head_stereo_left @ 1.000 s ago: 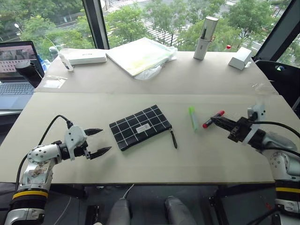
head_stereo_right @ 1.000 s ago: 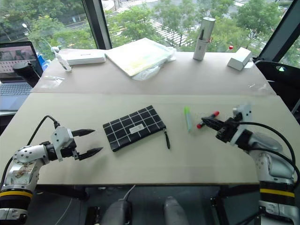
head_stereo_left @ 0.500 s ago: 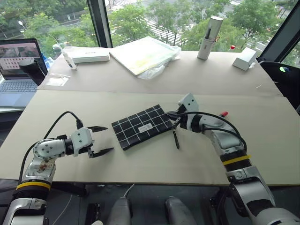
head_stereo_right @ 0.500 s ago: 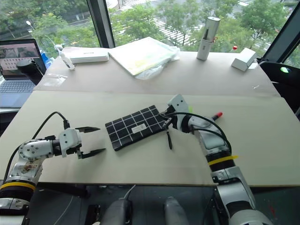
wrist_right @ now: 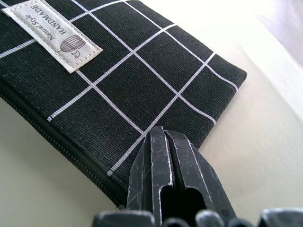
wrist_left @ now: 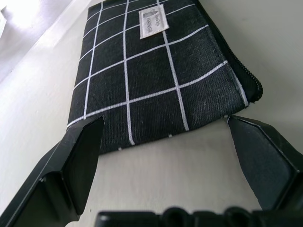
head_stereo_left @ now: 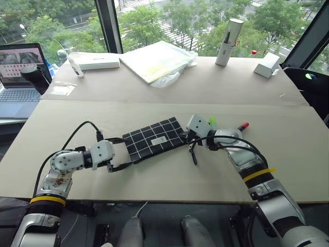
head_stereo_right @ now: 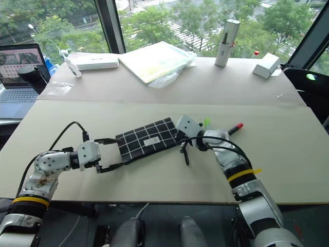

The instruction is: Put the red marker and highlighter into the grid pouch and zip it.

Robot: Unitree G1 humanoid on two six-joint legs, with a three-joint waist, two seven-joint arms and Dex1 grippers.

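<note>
The grid pouch (head_stereo_left: 154,138) lies flat and slanted at the table's middle, its black strap (head_stereo_left: 193,153) trailing off the right end. My left gripper (head_stereo_left: 125,152) is open, one finger on each side of the pouch's left end (wrist_left: 156,80), just short of touching it. At the pouch's right end my right gripper (head_stereo_left: 186,135) is shut, its tip (wrist_right: 164,138) resting on the fabric beside the zipper edge. Behind the right arm the highlighter (head_stereo_left: 211,121) peeks out. The red marker (head_stereo_left: 241,126) lies further right on the table.
At the back stand a laptop (head_stereo_left: 18,72), a white box (head_stereo_left: 95,61), a plastic-wrapped book (head_stereo_left: 157,59), a silver cylinder (head_stereo_left: 227,36) and a small white box (head_stereo_left: 267,65). The table's front edge (head_stereo_left: 154,199) runs just below both arms.
My right arm swung left from beside the red marker to the pouch's right end, opening on the way and closing again there. My left gripper moved right until its open fingers straddle the pouch's left end.
</note>
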